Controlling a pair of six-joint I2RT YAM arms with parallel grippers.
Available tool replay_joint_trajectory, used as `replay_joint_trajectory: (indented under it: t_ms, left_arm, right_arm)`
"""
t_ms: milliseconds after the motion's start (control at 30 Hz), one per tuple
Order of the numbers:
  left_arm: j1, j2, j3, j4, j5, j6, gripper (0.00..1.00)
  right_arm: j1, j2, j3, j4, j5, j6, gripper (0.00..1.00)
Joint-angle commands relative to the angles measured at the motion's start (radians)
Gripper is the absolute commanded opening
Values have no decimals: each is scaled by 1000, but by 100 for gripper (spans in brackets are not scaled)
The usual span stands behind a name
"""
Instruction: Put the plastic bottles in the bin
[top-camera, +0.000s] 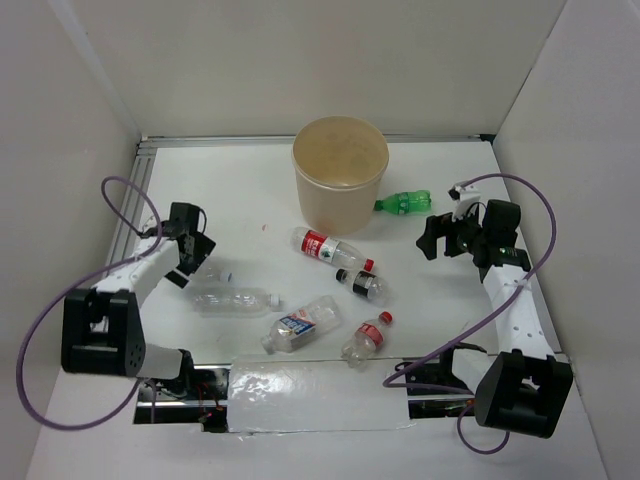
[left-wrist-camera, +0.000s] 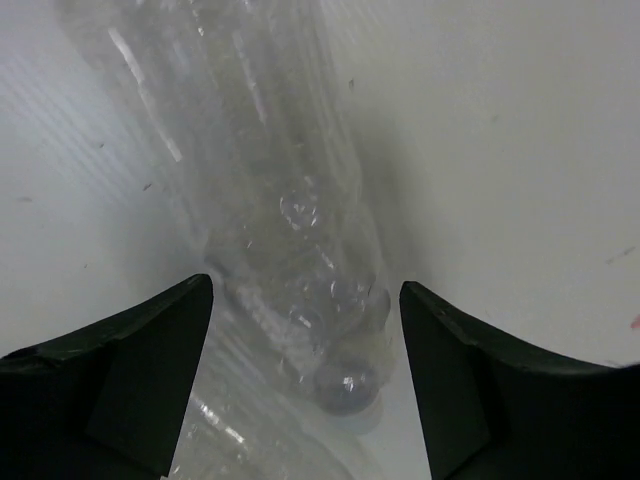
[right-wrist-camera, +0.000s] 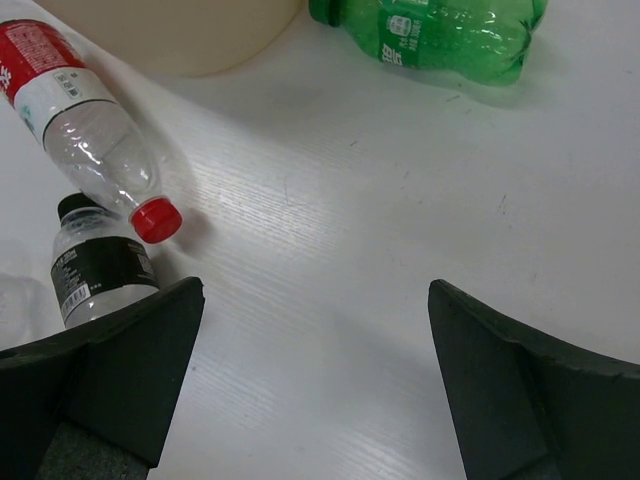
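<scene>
**Left end effector open astride a clear bottle, nothing gripped**

The left end effector stands spread wide, one finger on each side of a clear bottle that lies flat on the counter. Neither finger seems to touch it. The right end effector is likewise released over bare counter, with the green bottle ahead of it. The bin stands upright at the far middle, well apart from the clear bottle, and every bottle I can see lies outside it.

The clear bottle is round, thin-walled and slick, so an off-centre squeeze could roll it away or squirt it out. A second clear bottle lies just beside it (part of it shows near the left finger), so a finger might land on it or drag it along. A weak pinch could also let the bottle slip on the carry to the bin.

The long axis runs away from the wrist camera, leaning slightly left, so the fingers would close across its width. The near end narrows to a greyish rounded tip, probably the cap, though I cannot be sure
</scene>
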Motion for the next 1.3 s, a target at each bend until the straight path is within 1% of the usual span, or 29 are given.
replay_joint_trajectory:
  t_ms: [0,67,133,167,200,267,300,333,367,433,467,533,567,600,667,700,733,767,833,867,900,933,967,1033,1067,1100,1133,1233,1267]
  left_arm:
    - [11,133,64,58,-42,44,85]
    - [11,166,75,80,-42,58,65]
    - [11,166,64,116,-30,73,49]
    - [2,123,64,116,-30,97,35]
    - [-22,95,64,132,-21,113,29]
    - [-65,25,64,143,-21,171,18]
    - [-90,-15,96,143,-21,196,13]
    - [-114,-94,109,164,-21,228,10]
    - [-160,-132,124,199,8,280,9]
    - [-205,-196,179,271,57,350,2]
    - [-250,-234,201,311,77,375,2]
    - [-294,-235,282,424,140,443,1]
    - [-342,-235,316,455,140,458,0]
    - [-367,-192,349,493,175,499,0]
    - [-444,-129,458,589,175,533,0]
    - [-467,-44,500,613,165,567,0]
    - [-491,7,594,630,154,581,0]
    - [-510,59,647,650,154,596,2]
    - [-570,167,753,690,85,645,3]
    - [-587,277,861,699,65,665,3]
    - [-617,332,918,687,38,683,5]
    - [-630,388,978,669,-28,702,8]
    - [-642,488,1088,650,-62,745,15]
    - [-651,566,1167,591,-123,783,22]
    - [-660,592,1207,578,-136,783,37]
    - [-660,627,1207,578,-156,783,46]
    - [-660,637,1207,568,-156,797,61]
    - [-660,649,1219,543,-147,797,80]
    - [-660,649,1230,534,-135,806,84]
  right_arm:
    - [-5,-4,3,-24,-58,-46,100]
    - [-5,5,26,-46,-79,-85,100]
    - [-5,5,38,-90,-127,-143,97]
    - [-5,16,50,-110,-148,-166,94]
    - [-5,16,50,-157,-200,-227,91]
    - [-5,27,73,-214,-260,-294,80]
    - [-5,27,73,-247,-291,-336,68]
    - [-5,37,87,-285,-360,-383,62]
    - [-5,38,87,-341,-388,-455,57]
    - [18,47,87,-357,-420,-473,48]
    - [30,47,87,-341,-420,-473,48]
    - [67,47,75,-302,-420,-427,51]
    - [78,47,64,-266,-387,-410,56]
    - [90,56,64,-255,-376,-393,58]
    - [108,65,64,-239,-348,-369,63]
    - [123,74,64,-227,-348,-355,67]
    - [139,74,64,-227,-333,-355,68]
    - [139,74,64,-215,-314,-339,69]
    - [163,74,53,-189,-291,-304,71]
    - [185,64,53,-180,-276,-287,71]
    - [196,64,53,-179,-264,-278,71]
    - [206,64,53,-179,-248,-278,73]
    - [235,53,41,-179,-230,-269,74]
    - [275,42,30,-155,-201,-247,77]
    - [324,42,30,-155,-172,-247,81]
    - [349,53,30,-128,-153,-237,81]
    - [407,65,20,-127,-135,-226,85]
    - [479,122,9,-78,-61,-191,87]
    - [510,137,0,-68,-52,-181,88]
